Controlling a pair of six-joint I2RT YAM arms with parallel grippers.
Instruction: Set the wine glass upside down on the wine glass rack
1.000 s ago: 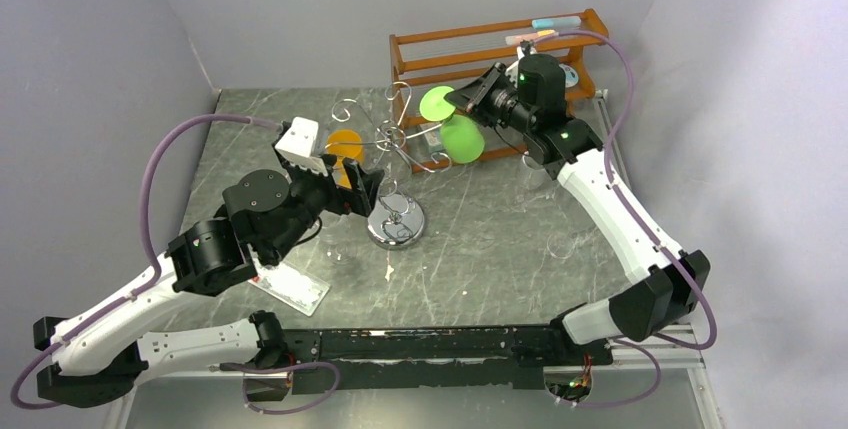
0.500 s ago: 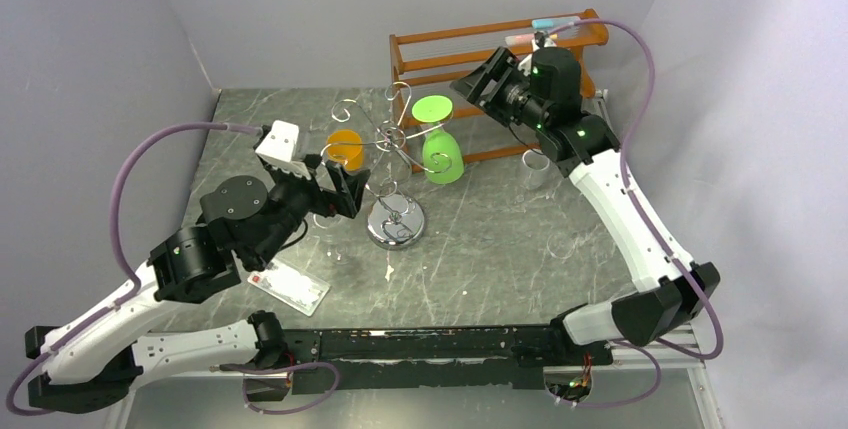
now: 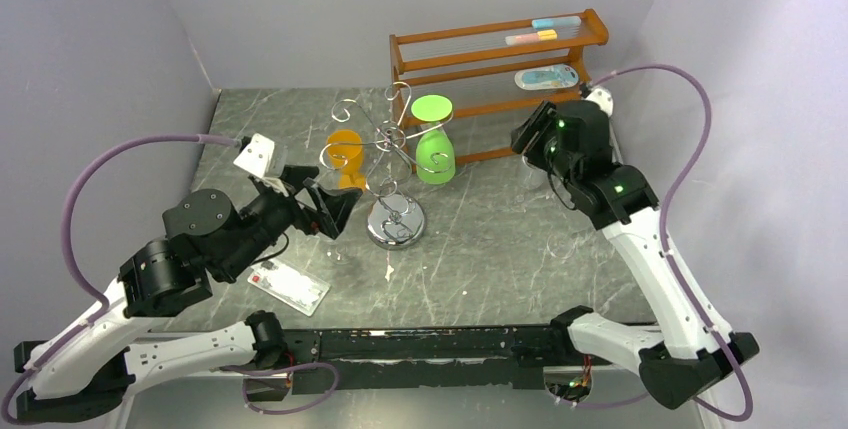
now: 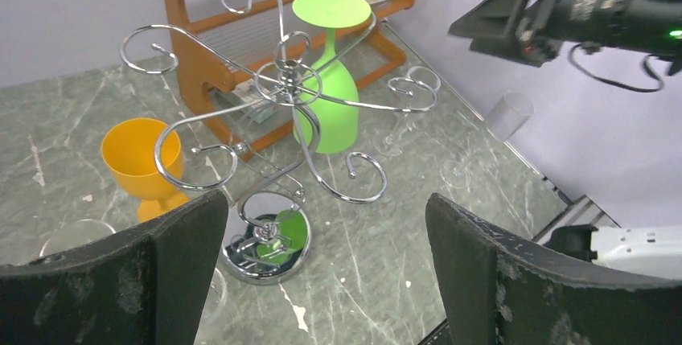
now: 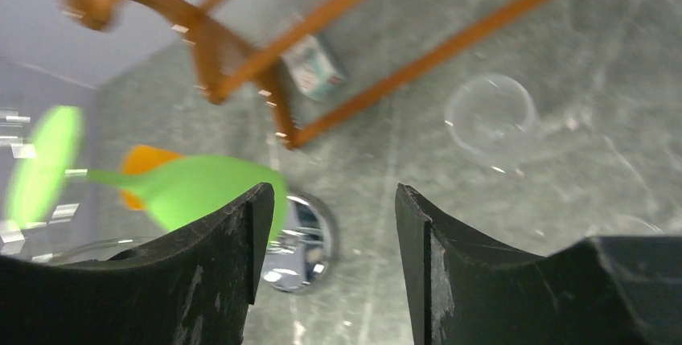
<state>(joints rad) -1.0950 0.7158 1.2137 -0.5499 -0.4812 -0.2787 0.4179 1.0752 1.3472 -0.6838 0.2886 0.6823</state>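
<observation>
Nearest to my bases, a white card (image 3: 290,286) lies flat on the table (image 3: 500,259), off the near-left side of the wine glass rack (image 3: 395,225). Just beyond the card, my left gripper (image 3: 330,211) hovers to the left of the rack, high above its round base and not touching it. Its jaws stand wide apart with nothing between them, and my left wrist camera looks through the gap straight at the chrome stand.

The rack stands upright, its curled arms spreading from the central post. An orange cup (image 3: 344,146) stands mouth up on the table, behind and to the left of the rack's base, under one of the curls.

The wine glass (image 3: 435,152), a green one, hangs upside down from an arm on the rack's far-right side. Its flat foot sits on top above the wire, the stem runs down through the curl and the bowl opens downward. I cannot tell whether its rim clears the table. Neither of my grippers touches it.

My right gripper (image 3: 528,135) is held above the table, right of the rack and well apart from it, with its jaws spread and empty. A clear cup (image 4: 508,113) stands on the table near it. Farthest back, behind the rack, is a brown wooden shelf (image 3: 500,49) with a few small items on its tiers.
</observation>
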